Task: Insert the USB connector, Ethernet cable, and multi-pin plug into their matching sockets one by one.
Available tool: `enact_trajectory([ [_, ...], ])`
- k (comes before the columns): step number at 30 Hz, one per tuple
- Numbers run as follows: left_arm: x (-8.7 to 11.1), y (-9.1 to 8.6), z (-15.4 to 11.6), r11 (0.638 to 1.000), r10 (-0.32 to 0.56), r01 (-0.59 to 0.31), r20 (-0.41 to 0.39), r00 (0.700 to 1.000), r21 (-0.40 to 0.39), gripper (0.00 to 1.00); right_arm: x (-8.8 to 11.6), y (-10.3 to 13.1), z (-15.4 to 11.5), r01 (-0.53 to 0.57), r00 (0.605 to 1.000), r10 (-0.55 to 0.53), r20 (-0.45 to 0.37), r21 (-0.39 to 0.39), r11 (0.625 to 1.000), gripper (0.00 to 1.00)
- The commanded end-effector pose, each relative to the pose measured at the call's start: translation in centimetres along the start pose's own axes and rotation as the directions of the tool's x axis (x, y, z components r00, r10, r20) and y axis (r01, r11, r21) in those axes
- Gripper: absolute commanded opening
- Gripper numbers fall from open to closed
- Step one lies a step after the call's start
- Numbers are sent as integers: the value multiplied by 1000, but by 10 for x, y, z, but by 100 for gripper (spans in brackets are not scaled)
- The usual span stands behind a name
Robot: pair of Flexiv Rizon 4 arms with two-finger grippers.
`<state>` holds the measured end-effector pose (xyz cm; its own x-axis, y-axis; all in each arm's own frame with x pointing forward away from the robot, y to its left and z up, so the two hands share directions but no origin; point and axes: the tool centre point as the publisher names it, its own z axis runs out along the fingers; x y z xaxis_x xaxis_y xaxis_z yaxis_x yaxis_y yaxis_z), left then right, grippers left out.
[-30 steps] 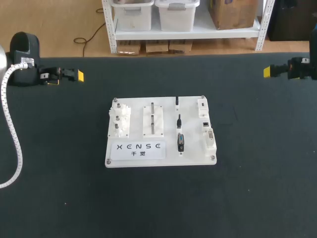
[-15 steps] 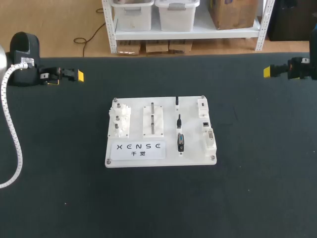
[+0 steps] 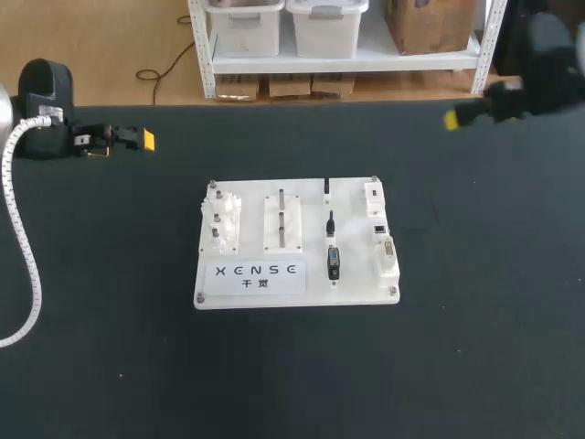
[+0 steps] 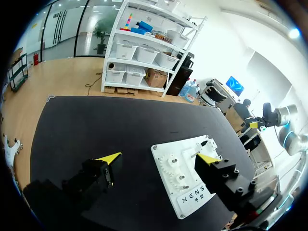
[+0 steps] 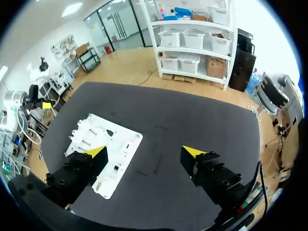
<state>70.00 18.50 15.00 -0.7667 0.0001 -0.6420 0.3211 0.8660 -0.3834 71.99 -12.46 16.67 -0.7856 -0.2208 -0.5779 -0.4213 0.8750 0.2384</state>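
Plugs lying loose on the board, both grippers gaping

White rectangular plastic board (image 3: 297, 300) sits mid-way across the black-topped table (image 3: 475, 347), printed label along its near edge. Three dark plugs lie in one file on its right half: a thin black USB connector (image 3: 327, 188) farthest back, the slim black Ethernet cable end (image 3: 331, 223) in the middle, and the chunky black multi-pin plug (image 3: 334, 262) nearest the front. Each lies lengthwise, front to back, along the board's short side. Which end leads is too small to tell. Just beside them, on the right, runs the column of white sockets (image 3: 385, 243), apart from the plugs.

Off to the far left corner, the left arm (image 3: 41, 110) lies low over the table, its fingers pointing toward the middle. The left gripper (image 4: 159, 157) is spread wide, holding nothing. Over at the far right, the right arm (image 3: 539, 73) shows blurred above the table's back edge. The right gripper (image 5: 144, 151) is also spread wide and empty, with the board well ahead of it.
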Motion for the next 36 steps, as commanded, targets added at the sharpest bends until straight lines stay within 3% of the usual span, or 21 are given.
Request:
enact_trajectory([
  [1, 0, 0, 0, 1000, 0, 0, 0, 1000, 0, 100, -31, 31, 44, 29, 995, -14, -103, 147, 989, 100],
  [10, 0, 0, 0, 1000, 0, 0, 0, 1000, 0, 100, -33, 72, 105, 71, 970, -24, -242, 188, 980, 100],
  [22, 0, 0, 0, 1000, 0, 0, 0, 1000, 0, 100, -9, 103, 167, -4, 949, 81, -305, 244, 970, 100],
  [36, 0, 0, 0, 1000, 0, 0, 0, 1000, 0, 100, 9, 121, 204, -44, 897, 168, -408, 297, 954, 100],
])
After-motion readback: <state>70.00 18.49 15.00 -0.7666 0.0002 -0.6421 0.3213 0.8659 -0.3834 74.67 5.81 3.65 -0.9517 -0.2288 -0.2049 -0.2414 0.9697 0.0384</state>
